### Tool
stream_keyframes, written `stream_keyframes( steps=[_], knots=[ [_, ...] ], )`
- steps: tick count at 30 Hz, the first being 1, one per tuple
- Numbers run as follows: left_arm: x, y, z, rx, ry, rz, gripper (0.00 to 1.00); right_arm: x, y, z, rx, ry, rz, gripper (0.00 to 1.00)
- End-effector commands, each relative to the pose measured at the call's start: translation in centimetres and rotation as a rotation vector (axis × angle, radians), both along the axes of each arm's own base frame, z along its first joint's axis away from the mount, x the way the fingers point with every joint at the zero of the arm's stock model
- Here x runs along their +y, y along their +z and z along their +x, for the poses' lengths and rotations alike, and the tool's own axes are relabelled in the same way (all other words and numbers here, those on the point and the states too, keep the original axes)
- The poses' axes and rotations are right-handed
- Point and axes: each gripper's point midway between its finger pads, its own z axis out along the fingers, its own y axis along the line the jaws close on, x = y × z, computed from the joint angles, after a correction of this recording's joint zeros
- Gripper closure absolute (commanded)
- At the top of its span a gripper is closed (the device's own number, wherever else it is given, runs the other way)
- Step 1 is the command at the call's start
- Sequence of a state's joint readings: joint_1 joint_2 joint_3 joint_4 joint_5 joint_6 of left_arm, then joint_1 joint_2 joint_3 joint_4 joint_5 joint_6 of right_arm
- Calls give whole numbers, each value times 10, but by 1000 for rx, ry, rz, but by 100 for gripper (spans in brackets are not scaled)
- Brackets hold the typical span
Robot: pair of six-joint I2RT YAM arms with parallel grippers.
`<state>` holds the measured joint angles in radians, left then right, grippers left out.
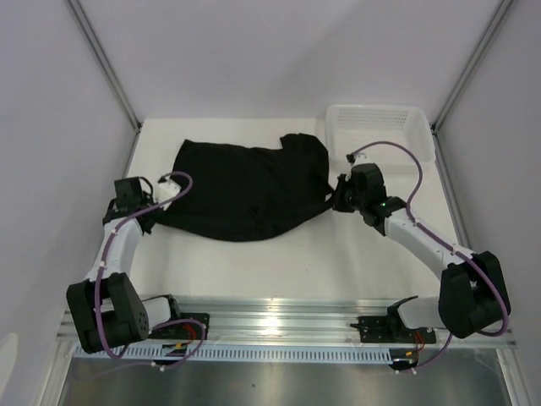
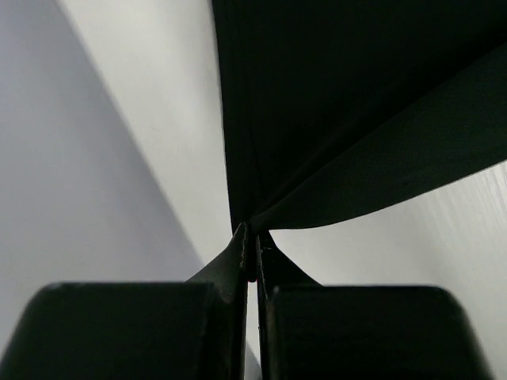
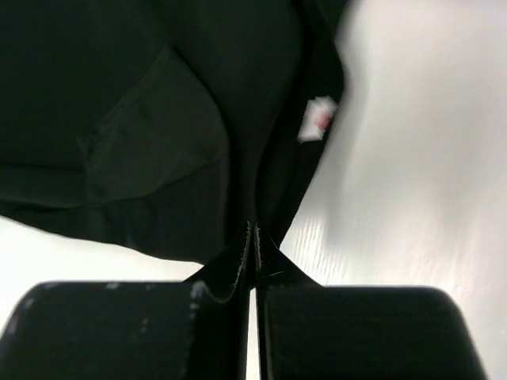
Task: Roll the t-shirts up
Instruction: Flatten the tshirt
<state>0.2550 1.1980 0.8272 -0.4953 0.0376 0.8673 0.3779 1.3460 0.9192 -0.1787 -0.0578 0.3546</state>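
Observation:
A black t-shirt (image 1: pixel 245 190) lies crumpled across the middle of the white table, stretched between both arms. My left gripper (image 1: pixel 155 210) pinches its left edge; in the left wrist view the gripper (image 2: pixel 253 231) is shut on taut black cloth (image 2: pixel 341 103) that fans away from the fingertips. My right gripper (image 1: pixel 336 196) holds the shirt's right edge. In the right wrist view that gripper (image 3: pixel 253 229) is shut on the fabric (image 3: pixel 142 119), and a small light label (image 3: pixel 317 119) shows on the cloth just beyond.
A white mesh basket (image 1: pixel 380 128) stands at the back right corner, just behind the right arm. Grey walls and metal posts enclose the table on both sides. A metal rail (image 1: pixel 279 326) runs along the near edge.

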Motion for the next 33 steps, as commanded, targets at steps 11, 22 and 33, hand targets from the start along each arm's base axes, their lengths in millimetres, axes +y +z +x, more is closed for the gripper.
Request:
stream_keyframes(
  steps=[11,22,33],
  knots=[
    [8,-59,-49,131,-14,77,99,-50,-89,-69,260,-343,-39,94],
    [-22,-75,-85,172,-121,-5,99,-76,-66,-108,176,-484,26,53],
    [-15,-80,-87,199,-75,7,99,38,-11,13,-61,-8,-92,79]
  ],
)
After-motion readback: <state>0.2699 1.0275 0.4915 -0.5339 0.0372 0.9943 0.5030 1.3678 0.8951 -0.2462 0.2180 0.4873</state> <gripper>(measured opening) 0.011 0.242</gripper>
